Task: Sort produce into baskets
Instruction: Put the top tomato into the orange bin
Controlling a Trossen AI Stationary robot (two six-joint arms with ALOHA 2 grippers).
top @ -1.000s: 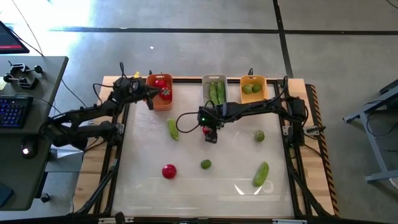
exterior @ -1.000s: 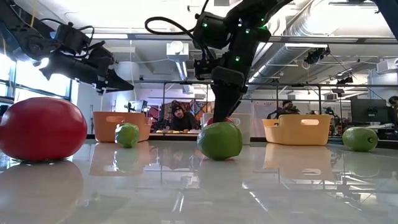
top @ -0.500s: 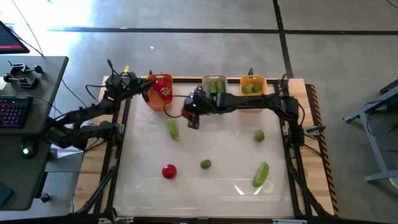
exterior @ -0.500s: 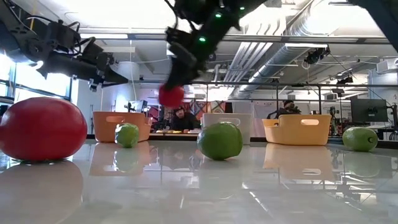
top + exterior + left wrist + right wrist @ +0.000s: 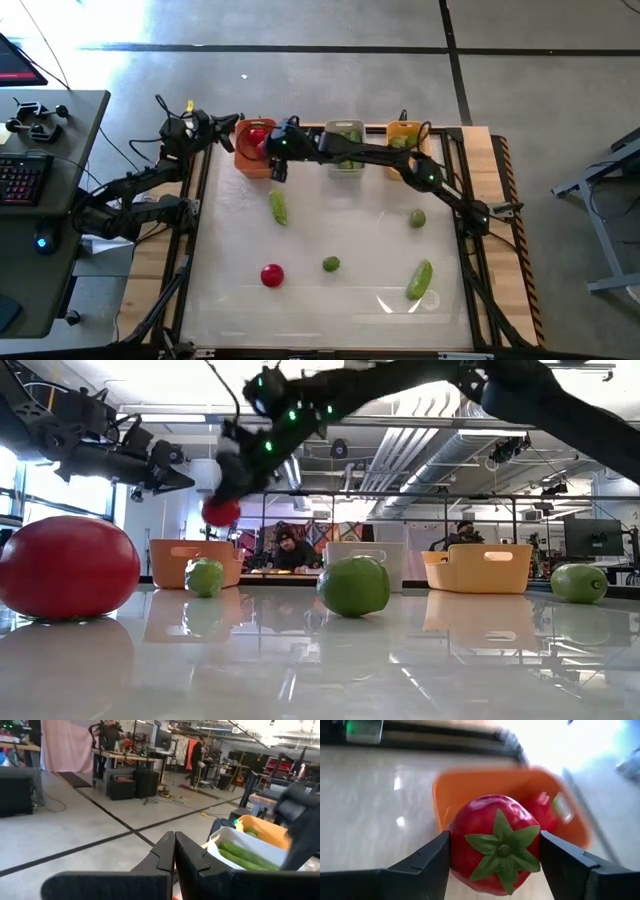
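While the right gripper (image 5: 495, 857) clamps its two fingers (image 5: 427, 862) on a tomato (image 5: 495, 842), it hangs above the orange basket (image 5: 256, 158) at the table's far left. Centre the tomato over the basket, lower it close, then let go gently. Farther left, the left gripper (image 5: 174, 851) waits, pinched shut and empty.

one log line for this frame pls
right hand: shut on round red tomato, above orange-red plastic bin | left hand: shut, empty, beside table
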